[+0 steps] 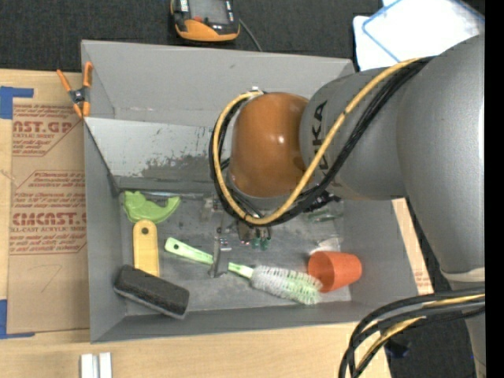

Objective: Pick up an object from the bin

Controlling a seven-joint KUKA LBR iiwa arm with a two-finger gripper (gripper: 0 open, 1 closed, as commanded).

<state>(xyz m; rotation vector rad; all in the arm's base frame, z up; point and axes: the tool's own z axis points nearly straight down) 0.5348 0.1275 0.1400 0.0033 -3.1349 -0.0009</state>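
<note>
Grey arm (378, 132) bends down above green brush (279, 282).

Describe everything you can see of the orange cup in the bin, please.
The orange cup is small, plain and tapered, red-orange, and looks like plastic. It lies tipped on its side on the floor of the bin, toward the view's right. The white and green bristle end of a bottle brush reaches its lower left side; whether they touch I cannot tell. The gripper is to its left, apart from it.
</note>
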